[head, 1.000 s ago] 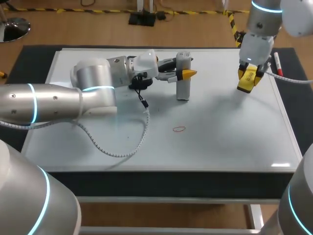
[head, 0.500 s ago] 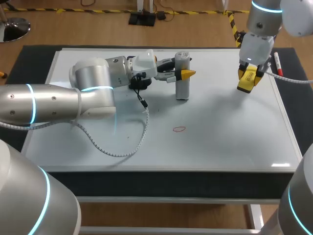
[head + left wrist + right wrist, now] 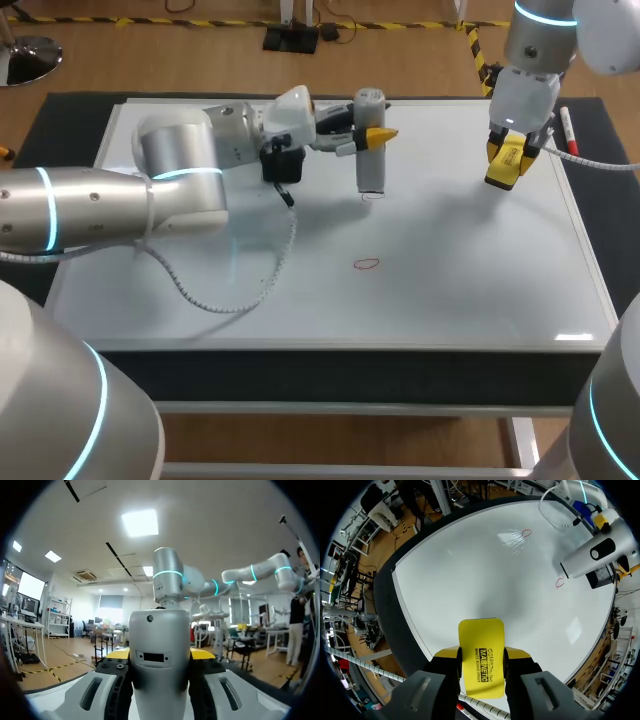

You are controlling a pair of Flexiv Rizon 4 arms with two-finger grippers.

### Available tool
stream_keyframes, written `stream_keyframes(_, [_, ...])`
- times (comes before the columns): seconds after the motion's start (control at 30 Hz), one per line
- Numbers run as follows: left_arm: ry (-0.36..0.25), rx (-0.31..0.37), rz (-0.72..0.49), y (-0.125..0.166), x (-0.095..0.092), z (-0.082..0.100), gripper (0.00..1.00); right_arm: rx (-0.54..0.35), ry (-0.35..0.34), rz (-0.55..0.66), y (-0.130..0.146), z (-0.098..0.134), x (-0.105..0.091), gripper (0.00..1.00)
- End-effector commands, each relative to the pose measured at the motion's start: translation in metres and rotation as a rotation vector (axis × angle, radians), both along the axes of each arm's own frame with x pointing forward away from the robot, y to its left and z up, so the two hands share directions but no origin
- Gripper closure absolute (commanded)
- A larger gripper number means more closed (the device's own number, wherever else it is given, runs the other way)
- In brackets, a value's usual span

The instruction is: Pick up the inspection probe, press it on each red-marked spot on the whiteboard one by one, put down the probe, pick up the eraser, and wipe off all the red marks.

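Note:
The grey-white inspection probe (image 3: 369,140) stands upright over the whiteboard (image 3: 480,290), with my left gripper (image 3: 362,135) shut on its upper part. A small red mark (image 3: 373,196) shows just under its tip, and a second red ring (image 3: 367,265) lies nearer the board's middle. In the left wrist view the probe (image 3: 160,665) fills the space between the yellow fingertips (image 3: 202,653). My right gripper (image 3: 505,160) hangs above the board's far right, shut on the yellow eraser (image 3: 481,664). From there the probe (image 3: 592,555) and both red marks (image 3: 560,582) (image 3: 526,532) are visible.
A white coiled cable (image 3: 240,298) trails from my left wrist over the board's left half. A red marker pen (image 3: 568,130) lies just off the board's right edge, behind my right gripper.
My left arm has lifted the probe a little and shifted it toward the back left, uncovering the small red mark under its tip. The right arm with the eraser has not moved.

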State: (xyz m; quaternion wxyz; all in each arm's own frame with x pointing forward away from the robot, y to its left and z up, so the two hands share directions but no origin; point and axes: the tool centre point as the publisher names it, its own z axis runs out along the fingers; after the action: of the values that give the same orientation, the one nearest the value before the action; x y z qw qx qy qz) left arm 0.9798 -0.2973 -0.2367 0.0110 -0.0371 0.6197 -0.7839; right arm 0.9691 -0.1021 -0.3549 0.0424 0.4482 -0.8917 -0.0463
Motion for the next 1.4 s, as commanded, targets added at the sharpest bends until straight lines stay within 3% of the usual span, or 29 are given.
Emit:
stream_keyframes(0.03, [-0.006,0.011,0.012,0.025,-0.012,0.015,1.00,-0.003,0.000,0.002,-0.001,0.001,0.000,1.00])
stream_keyframes(0.2, [-0.014,0.015,0.021,0.047,-0.022,0.024,1.00,-0.003,0.000,0.002,-0.001,0.001,0.000,1.00])
stream_keyframes(0.73, [-0.005,0.079,0.054,0.133,-0.050,0.020,1.00,-0.003,0.000,0.002,-0.001,0.001,0.000,1.00])
stream_keyframes(0.97, [-0.014,0.128,0.045,0.163,-0.056,0.021,1.00,-0.003,0.000,0.002,-0.001,0.001,0.000,1.00])
stream_keyframes(1.4, [-0.007,0.122,0.031,0.197,-0.056,0.013,1.00,-0.003,0.000,0.002,-0.001,0.001,0.000,1.00])
